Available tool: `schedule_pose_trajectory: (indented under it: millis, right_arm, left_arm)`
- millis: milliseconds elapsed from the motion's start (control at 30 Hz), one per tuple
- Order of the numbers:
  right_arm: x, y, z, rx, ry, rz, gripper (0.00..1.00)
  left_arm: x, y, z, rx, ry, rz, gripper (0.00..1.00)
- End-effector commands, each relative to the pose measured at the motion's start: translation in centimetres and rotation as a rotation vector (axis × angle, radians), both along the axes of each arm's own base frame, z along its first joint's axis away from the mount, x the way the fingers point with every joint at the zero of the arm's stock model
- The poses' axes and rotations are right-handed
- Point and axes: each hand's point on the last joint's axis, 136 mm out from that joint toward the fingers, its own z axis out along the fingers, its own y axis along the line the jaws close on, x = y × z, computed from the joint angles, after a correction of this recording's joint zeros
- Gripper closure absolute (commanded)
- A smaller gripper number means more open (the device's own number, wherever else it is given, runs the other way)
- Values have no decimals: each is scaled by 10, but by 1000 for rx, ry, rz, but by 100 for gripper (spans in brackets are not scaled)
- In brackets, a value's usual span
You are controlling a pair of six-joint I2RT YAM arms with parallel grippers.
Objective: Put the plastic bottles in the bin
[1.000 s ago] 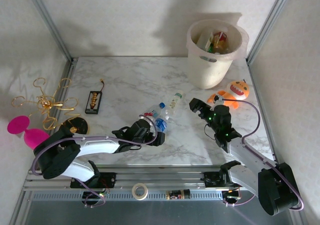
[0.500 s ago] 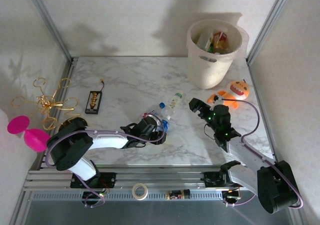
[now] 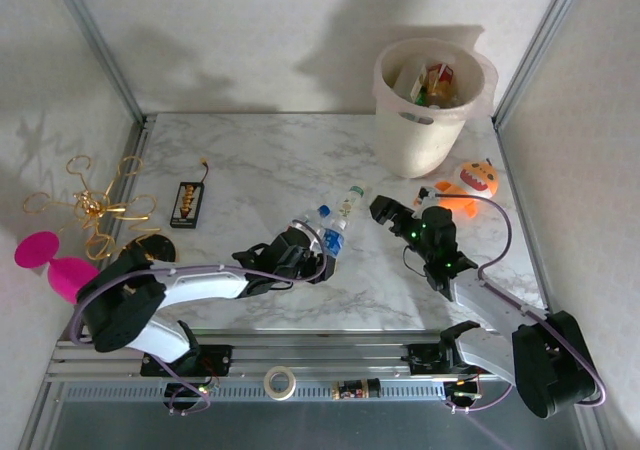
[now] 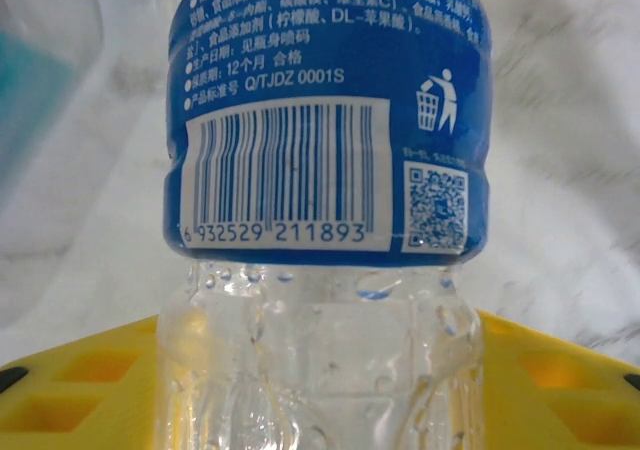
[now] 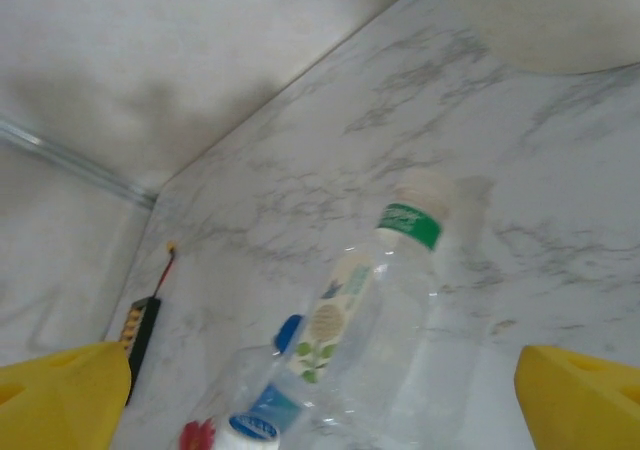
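Though clear, bottle (image 4: pixel 320 355) label (image 4: pixel 330 80): Q/TJDZ 0001S

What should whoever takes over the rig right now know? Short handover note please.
Left gripper: shut on the blue-label bottle, low over the middle of the table.
Right gripper: open, holding nothing, facing the white-cap bottle lying on the table.
Bin: far right corner, upright.
Done: several bottles already in the bin.
Left: carry the held bottle to the bin, then the white-cap one. A third may lie beside the held one, hard to tell.
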Motion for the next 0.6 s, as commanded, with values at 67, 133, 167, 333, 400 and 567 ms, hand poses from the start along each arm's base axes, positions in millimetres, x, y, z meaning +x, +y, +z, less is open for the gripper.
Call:
schedule_pose_trajectory:
  millis: [67,133,167,333,400,567]
  right_arm:
    - [-1,48,44,76,-105,156,1]
    - [-5,68,56,112,-121,222,1]
    - [-6,77,60,125,-127,250,1]
    - [-15,121,75,205,-127,402,1]
    - [-18,134,73,220,-116,440,1]
    - [-22,160,63,214,-86,501,1]
  left_arm:
    - [19,4,55,-149,-187,96,50]
    - [22,7,69,-178,-240,118,50]
    - [25,9,75,-183,-263,128,50]
    - [30,19,93,-162,-348,152,51]
    - [29,23,97,-158,-368,157,51]
    - [29,31,102,-169,-394,181,51]
